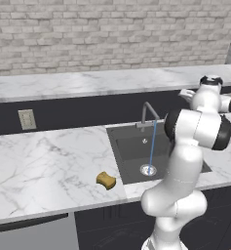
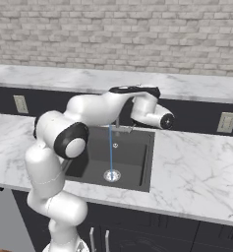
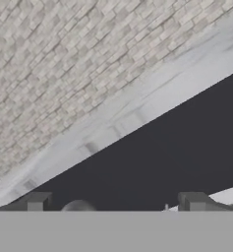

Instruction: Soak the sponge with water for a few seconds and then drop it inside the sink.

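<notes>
Brick wall and marble table set the stage, and up top the tool (image 3: 113,204) has its two dark tips spread wide apart with nothing between them, released, staring along a dark backsplash band at a pale ledge and tilted brickwork. From the left base view, the white arm (image 1: 185,146) stands at the sink's 3 o'clock side, hand raised well above the table. Out from there, the sink (image 1: 129,146) sits dark and recessed, gooseneck faucet (image 1: 147,114) at its 12 o'clock edge, the water (image 1: 152,146) running straight down onto the round drain (image 1: 147,170). Further out, the sponge (image 1: 106,180) lies on the table just beside the sink's 8 o'clock corner, well apart from the tool.
</notes>
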Controlling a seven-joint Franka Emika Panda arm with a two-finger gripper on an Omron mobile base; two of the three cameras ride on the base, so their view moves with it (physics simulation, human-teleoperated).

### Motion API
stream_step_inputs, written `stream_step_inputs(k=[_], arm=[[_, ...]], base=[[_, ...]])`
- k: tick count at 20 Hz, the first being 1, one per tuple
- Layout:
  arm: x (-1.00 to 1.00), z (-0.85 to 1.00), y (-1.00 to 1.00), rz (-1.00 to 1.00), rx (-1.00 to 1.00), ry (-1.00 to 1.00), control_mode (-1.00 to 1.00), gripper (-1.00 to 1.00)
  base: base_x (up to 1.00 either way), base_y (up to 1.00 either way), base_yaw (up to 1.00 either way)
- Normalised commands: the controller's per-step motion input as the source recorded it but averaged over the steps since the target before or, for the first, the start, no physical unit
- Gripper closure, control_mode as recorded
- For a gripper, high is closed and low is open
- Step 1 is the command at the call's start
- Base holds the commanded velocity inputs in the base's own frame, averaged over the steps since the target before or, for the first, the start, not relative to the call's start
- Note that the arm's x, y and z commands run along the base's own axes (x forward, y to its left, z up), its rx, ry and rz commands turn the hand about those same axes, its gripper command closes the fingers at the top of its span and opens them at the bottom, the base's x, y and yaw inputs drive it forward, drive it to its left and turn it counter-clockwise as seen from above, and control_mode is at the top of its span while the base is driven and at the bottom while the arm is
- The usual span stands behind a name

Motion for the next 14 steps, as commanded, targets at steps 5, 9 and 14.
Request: stream_step_inputs(k=[5,9,14], arm=[[-0.39,0.21,0.22,0.00,-0.08,0.00,-1.00,-1.00],[-0.25,0.19,0.33,0.00,-0.11,0.05,-1.00,-1.00],[-0.25,0.34,0.37,0.00,-0.11,0.10,-1.00,-1.00]], base=[[0.00,0.00,0.00],[0.00,0.00,0.00],[0.00,0.00,0.00]])
